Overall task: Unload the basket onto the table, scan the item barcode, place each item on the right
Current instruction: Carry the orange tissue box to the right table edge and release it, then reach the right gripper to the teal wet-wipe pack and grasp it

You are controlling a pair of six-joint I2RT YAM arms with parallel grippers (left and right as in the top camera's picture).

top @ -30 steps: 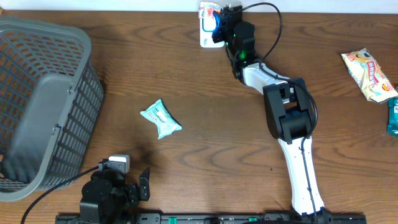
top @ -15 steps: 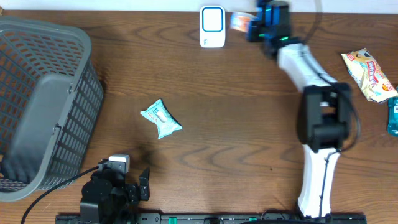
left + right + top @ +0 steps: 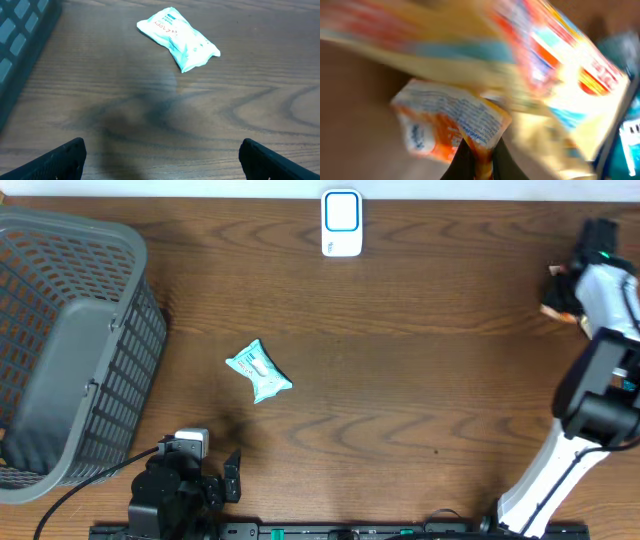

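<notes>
One second ago the right arm was reaching to the upper middle of the overhead frame, with its tool close beside the white scanner [image 3: 342, 222]. Half a second ago it was already to the right of the scanner, and now it is at the far right edge, well apart from the scanner. The left tool [image 3: 161, 159] has not moved from the lower left and its fingers stand wide apart with nothing between them. The teal packet [image 3: 258, 371], the grey basket [image 3: 60, 350] at the left and the scanner lie where they were on the brown bench [image 3: 420, 380]. The right tool [image 3: 477, 160] is clamped on a small orange and white packet [image 3: 445, 125], pinching it by its lower corner. This packet has fine blue print on a white panel, and it looks crumpled; the picture is blurred, so I cannot tell where a barcode is. Just behind it, in the right wrist view, is a big yellow snack bag [image 3: 560, 75] with red and blue print.
</notes>
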